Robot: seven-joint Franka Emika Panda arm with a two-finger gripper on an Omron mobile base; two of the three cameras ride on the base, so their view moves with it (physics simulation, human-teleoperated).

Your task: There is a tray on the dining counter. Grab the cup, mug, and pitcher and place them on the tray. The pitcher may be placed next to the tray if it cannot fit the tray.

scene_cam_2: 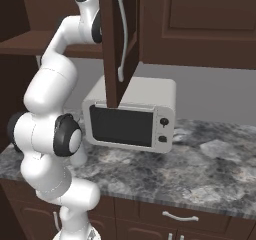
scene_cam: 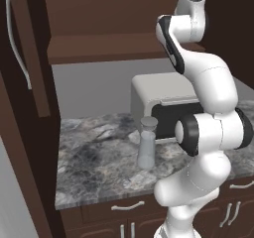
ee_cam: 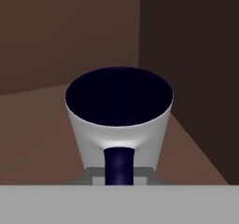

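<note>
The silver-grey mug (ee_cam: pixel 119 125) with its dark navy inside stands upright on a brown cabinet shelf, close in front of the hand. Its dark handle faces the camera and sits between the two fingertips of my gripper (ee_cam: pixel 119 175), which is shut on it. The arm reaches up into the open upper cabinet above the microwave. The tall translucent grey pitcher (scene_cam: pixel 147 143) stands upright on the marbled counter, just left of the microwave. The cup, the tray and the dining counter are out of view.
A white microwave (scene_cam: pixel 166 103) (scene_cam_2: pixel 131 115) stands at the back of the marbled counter (scene_cam: pixel 94 167). An open brown cabinet door (scene_cam_2: pixel 116 44) hangs in front of it. The cabinet's back and right walls enclose the mug closely.
</note>
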